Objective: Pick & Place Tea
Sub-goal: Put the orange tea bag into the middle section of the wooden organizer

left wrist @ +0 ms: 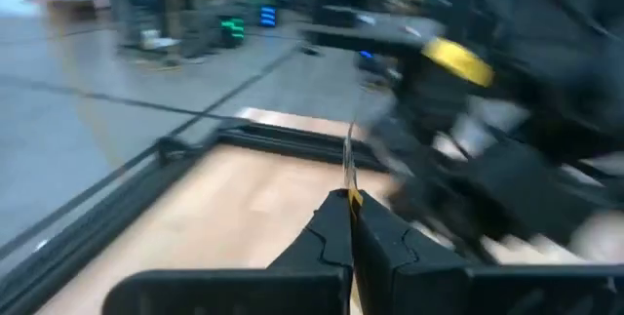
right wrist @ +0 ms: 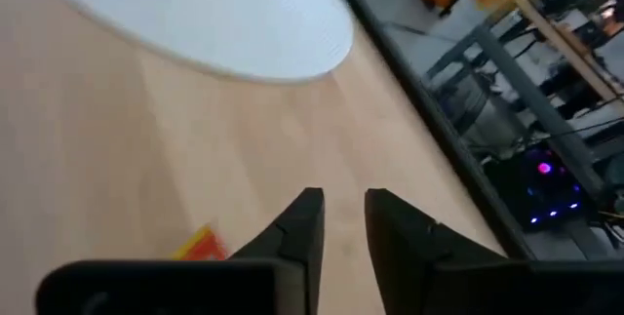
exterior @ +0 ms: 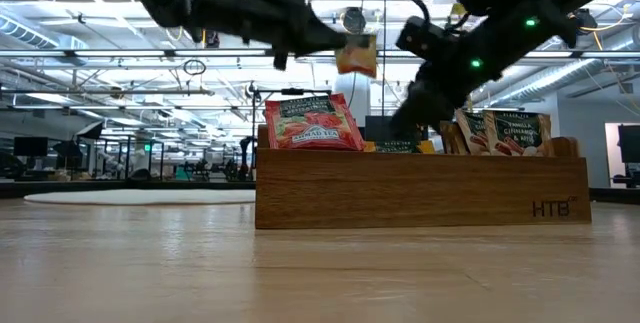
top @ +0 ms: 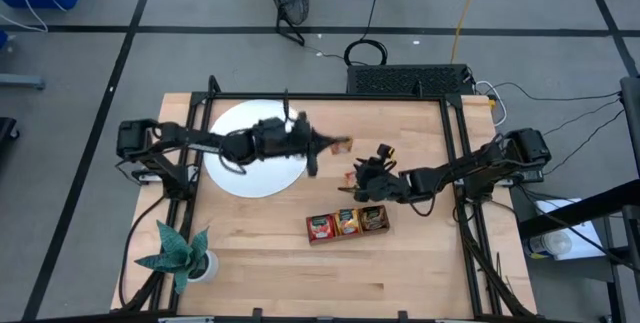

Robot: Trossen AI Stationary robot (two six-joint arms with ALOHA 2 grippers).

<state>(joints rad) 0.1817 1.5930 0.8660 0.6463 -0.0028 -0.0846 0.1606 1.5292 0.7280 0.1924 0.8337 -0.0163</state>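
Left gripper (top: 340,145) pinches an orange-yellow tea sachet (top: 344,144) edge-on, aloft between white disc (top: 240,178) and wooden tray (top: 348,224), which lies nearer the table's front. Right gripper (top: 356,176), fingers slightly parted and empty, hovers just beside that tray.

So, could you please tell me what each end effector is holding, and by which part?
The left end effector pinches an orange-yellow tea sachet by its edge, held in the air. The right end effector holds nothing.

Grey tiled floor (top: 100,103) with dark seams, cables (top: 365,51) trailing.
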